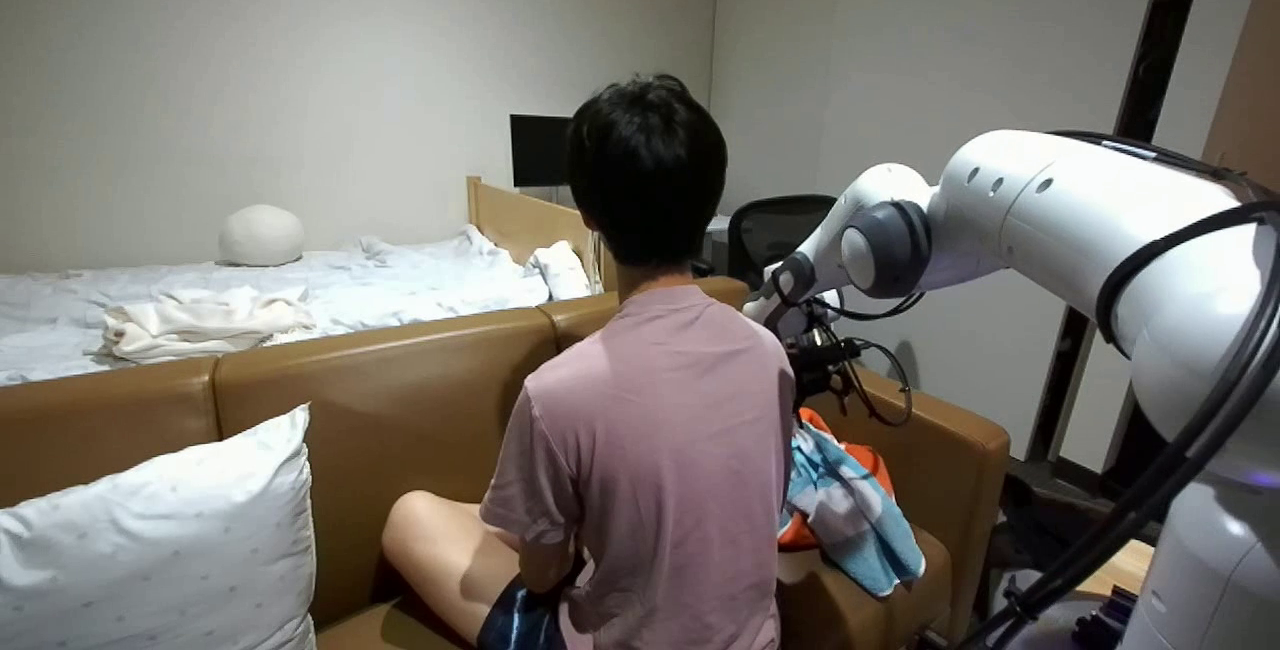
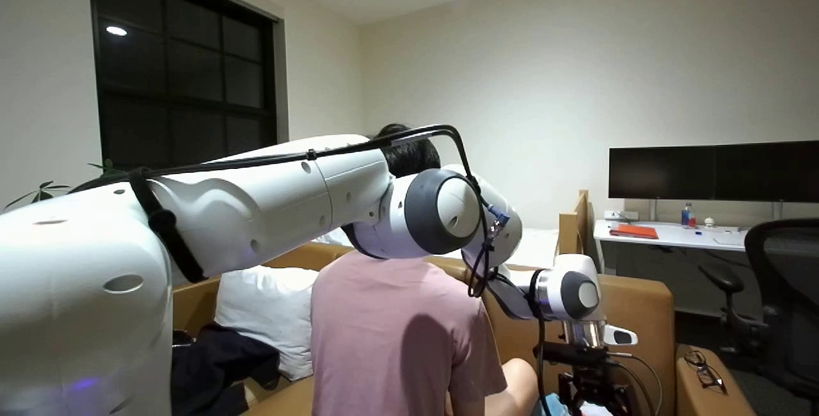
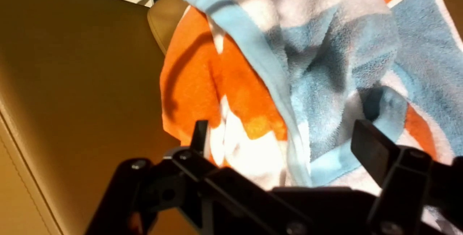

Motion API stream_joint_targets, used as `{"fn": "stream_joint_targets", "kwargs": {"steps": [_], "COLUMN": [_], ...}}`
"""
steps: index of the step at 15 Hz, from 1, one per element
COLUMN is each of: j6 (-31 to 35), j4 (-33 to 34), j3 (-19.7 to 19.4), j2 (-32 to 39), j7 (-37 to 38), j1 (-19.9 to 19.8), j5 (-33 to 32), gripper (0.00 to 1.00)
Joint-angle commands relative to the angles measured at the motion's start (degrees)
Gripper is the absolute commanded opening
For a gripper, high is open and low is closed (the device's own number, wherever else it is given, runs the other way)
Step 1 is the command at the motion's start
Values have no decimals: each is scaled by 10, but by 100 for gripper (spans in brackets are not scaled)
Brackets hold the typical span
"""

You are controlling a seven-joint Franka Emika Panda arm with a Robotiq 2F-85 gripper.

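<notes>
A person in a plain pink T-shirt [image 1: 670, 470] sits on the smooth tan leather-like sofa [image 1: 380, 440], and that back hides part of the crumpled blue, white and orange plush towel [image 1: 850, 500] and of the black, jointed, hard-edged gripper [image 3: 280, 126] in an exterior view. The glossy white, rounded robot arm [image 2: 256, 211], strapped with black cables [image 2: 256, 161], crosses in front of the person's head [image 2: 413, 160] in an exterior view. A plump white pillow [image 1: 170, 540] with faint dots is propped on the sofa near a heap of dark cloth [image 2: 217, 358]; behind the backrest [image 1: 400, 360], a bed with rumpled white sheets [image 1: 430, 280] bears a dome-shaped white object [image 1: 262, 235] and a folded cream cloth [image 1: 205, 323]. Dark-framed glasses [image 2: 707, 374] lie on the flat sofa armrest [image 2: 736, 400], near a black mesh office chair [image 2: 787, 288]. The towel lies bunched on the seat [image 1: 815, 595] beside the person, its fuzzy pile in deep folds, edged by a flatter light-blue band [image 3: 269, 79]. In the wrist view the gripper's two angular fingers [image 3: 372, 152] stand wide apart over the towel; whether they touch it cannot be told.
</notes>
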Motion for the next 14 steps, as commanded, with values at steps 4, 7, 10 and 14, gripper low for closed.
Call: {"fn": "stream_joint_targets", "kwargs": {"steps": [4,7,10,14], "j6": [-78,-108,-135,-127], "j4": [120,157,191,158], "j3": [2,4,7,11], "j2": [63,90,118,102], "j7": [-5,-4,-5,-1], "j1": [-12,-19,-28,-30], "j5": [0,2,3,-5], "gripper": [100,100,100,100]}}
